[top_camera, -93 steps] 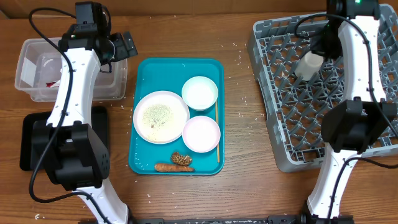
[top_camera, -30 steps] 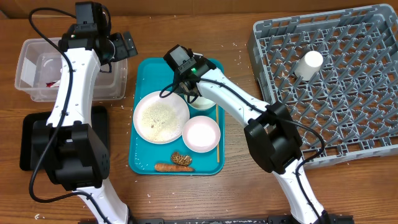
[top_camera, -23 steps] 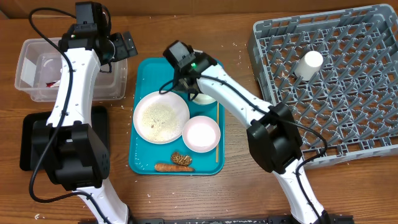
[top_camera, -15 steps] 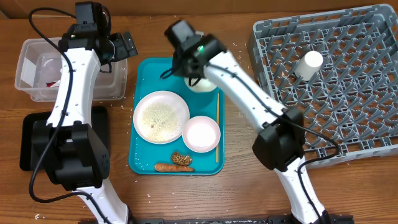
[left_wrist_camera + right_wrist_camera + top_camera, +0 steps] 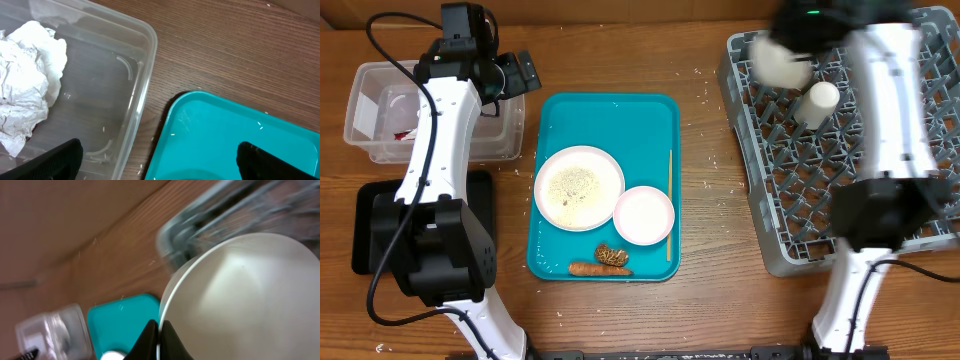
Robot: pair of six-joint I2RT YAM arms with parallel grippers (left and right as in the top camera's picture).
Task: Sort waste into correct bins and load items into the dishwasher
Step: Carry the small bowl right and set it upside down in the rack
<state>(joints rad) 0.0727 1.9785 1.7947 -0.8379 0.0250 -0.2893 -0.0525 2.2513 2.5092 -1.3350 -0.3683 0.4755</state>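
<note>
Clamping the white bowl (image 5: 240, 295) by its rim above the grey dish rack (image 5: 790, 200), my right end effector (image 5: 159, 331) should slow and seat it between pegs, clear of the cup (image 5: 817, 103).

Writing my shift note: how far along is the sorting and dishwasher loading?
Done: a white cup sits in the grey rack, and crumpled tissue lies in the clear tub. In hand: the right gripper holds a white bowl over the rack's corner. To do: the rice plate, small dish, chopstick, carrot piece and brown lump on the teal tray.
</note>
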